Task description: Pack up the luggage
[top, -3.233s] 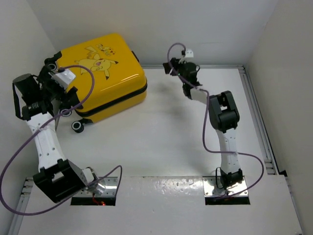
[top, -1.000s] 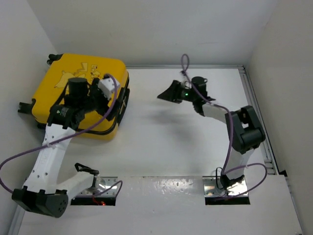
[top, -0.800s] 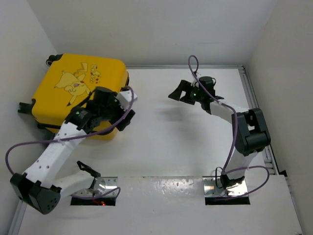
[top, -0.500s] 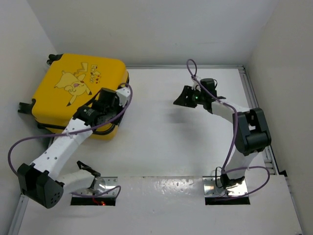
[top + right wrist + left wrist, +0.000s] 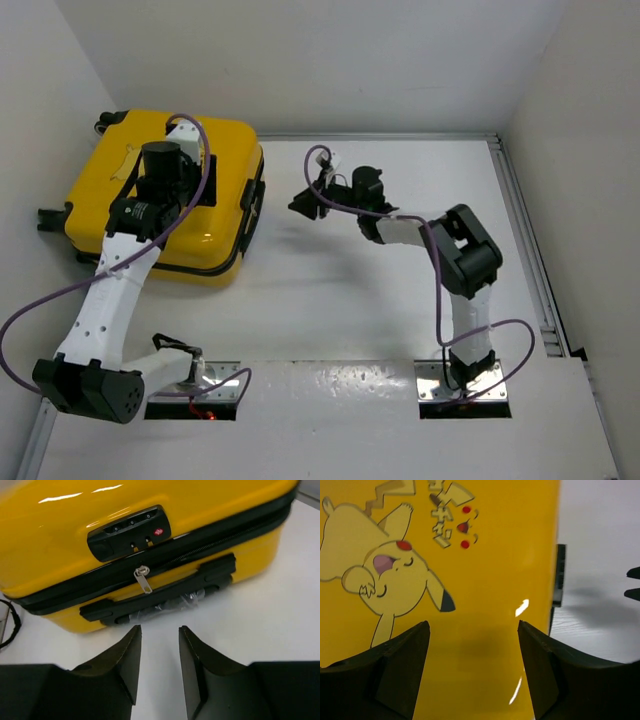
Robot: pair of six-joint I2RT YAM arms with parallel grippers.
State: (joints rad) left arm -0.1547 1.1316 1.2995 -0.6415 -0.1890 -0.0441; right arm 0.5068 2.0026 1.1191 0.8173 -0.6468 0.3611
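Note:
The luggage (image 5: 215,215) is a glossy yellow suitcase lying flat and zipped shut at the far left, with its wheels at the left. My left gripper (image 5: 165,185) hovers over its top, open and empty; the left wrist view shows the Pikachu print (image 5: 385,575) between and beyond the wide-apart fingers (image 5: 405,665). My right gripper (image 5: 300,205) is open and empty, low over the table, just right of the suitcase. The right wrist view shows the combination lock (image 5: 129,532), zipper pull (image 5: 143,580) and black side handle (image 5: 160,597) just ahead of its fingertips (image 5: 131,645).
White walls stand close on the left, back and right. A metal rail (image 5: 525,230) runs along the table's right edge. Purple cables (image 5: 40,300) loop off both arms. The white table (image 5: 340,310) stretches between the suitcase and the rail.
The suitcase, turned and laid flat earlier, has stayed put over the last second. My left gripper has swung back over its top. My right gripper has moved left toward its handle side.

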